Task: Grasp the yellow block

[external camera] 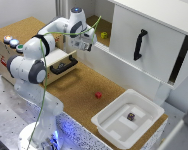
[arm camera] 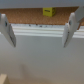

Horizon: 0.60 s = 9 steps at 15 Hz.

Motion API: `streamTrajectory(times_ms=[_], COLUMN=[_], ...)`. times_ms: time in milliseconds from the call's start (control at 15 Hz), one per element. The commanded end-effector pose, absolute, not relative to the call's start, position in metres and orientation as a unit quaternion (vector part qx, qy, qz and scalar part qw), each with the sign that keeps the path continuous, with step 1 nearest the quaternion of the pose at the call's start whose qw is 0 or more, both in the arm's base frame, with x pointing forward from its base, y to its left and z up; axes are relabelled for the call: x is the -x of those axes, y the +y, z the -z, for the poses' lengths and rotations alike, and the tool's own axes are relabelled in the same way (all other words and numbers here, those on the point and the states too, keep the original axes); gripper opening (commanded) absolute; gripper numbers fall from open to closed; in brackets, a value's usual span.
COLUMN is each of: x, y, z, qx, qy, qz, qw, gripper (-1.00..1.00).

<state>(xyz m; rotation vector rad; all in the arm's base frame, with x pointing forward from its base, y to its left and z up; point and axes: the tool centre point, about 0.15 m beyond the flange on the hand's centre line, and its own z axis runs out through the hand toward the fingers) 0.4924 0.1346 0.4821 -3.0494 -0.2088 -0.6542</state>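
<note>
We see the yellow block (external camera: 104,35) in the upper middle of the exterior view, on the cork shelf (external camera: 96,24) inside the cabinet (external camera: 144,40). Our gripper (external camera: 87,46) stays short of it, fingers (arm camera: 70,29) spread wide, probably to fit around the block.

A small red cube (external camera: 98,95) is seen lying on the cork-topped bench (external camera: 76,92). To the exterior view's right of it, a white tray (external camera: 108,121) is set, and a dark purple cube (external camera: 130,116) is held inside. A white cabinet door (external camera: 144,42) with a black handle (external camera: 140,44) is seen farther back, and an open drawer (external camera: 63,61) at the left.
</note>
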Motion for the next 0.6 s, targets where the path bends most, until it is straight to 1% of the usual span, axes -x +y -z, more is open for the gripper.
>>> streamTrajectory(times_ms=[0,200,267,533], x=[-0.569,-0.597,-0.607,-0.642], y=[0.179,0.174,0.173,0.168], z=[-0.497,-0.505,-0.507,-0.504], qx=[0.980,0.975,0.972,0.962], qy=[0.018,0.049,0.051,0.051], qz=[0.192,0.205,0.214,0.248], qw=[-0.056,-0.068,-0.077,-0.102], gripper=[1.00,1.00,1.00,1.00])
